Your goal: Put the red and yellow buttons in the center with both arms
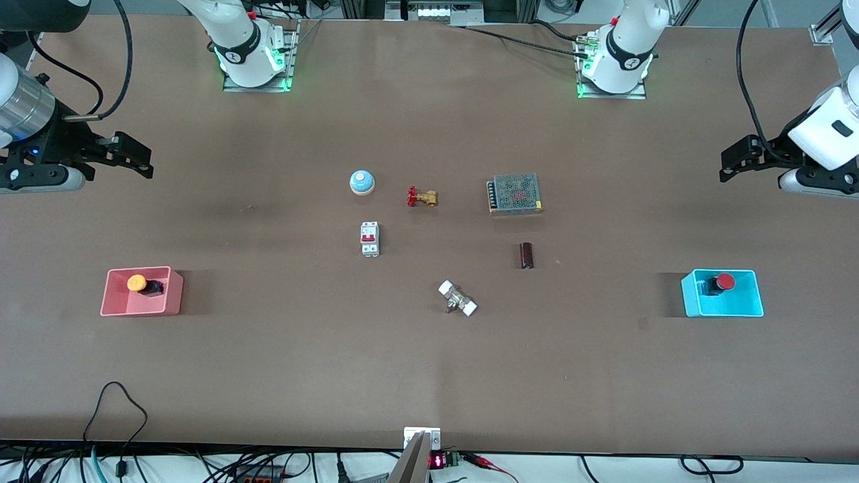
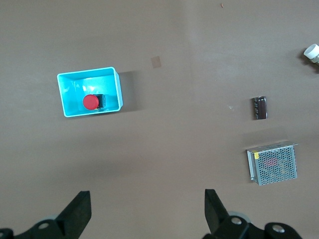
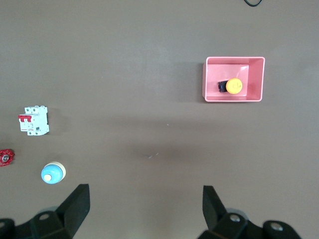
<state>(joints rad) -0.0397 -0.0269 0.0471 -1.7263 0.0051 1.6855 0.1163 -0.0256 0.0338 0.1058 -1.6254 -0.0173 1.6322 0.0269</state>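
Note:
The yellow button point(image 1: 137, 283) lies in a pink bin point(image 1: 173, 295) at the right arm's end of the table. It also shows in the right wrist view point(image 3: 233, 86). The red button point(image 1: 723, 282) lies in a cyan bin point(image 1: 755, 302) at the left arm's end, and shows in the left wrist view point(image 2: 90, 102). My right gripper point(image 1: 137, 161) is open and empty, up over bare table at its end. My left gripper point(image 1: 733, 161) is open and empty, over bare table at its end. In the wrist views both the left gripper point(image 2: 148, 199) and the right gripper point(image 3: 145, 196) have their jaws spread wide.
On the brown tabletop point(image 1: 429, 362) around the middle lie a blue bell point(image 1: 362, 181), a red-handled brass valve point(image 1: 421, 197), a mesh-covered power supply point(image 1: 515, 193), a white breaker point(image 1: 370, 239), a dark cylinder point(image 1: 527, 255) and a metal fitting with white caps point(image 1: 458, 298).

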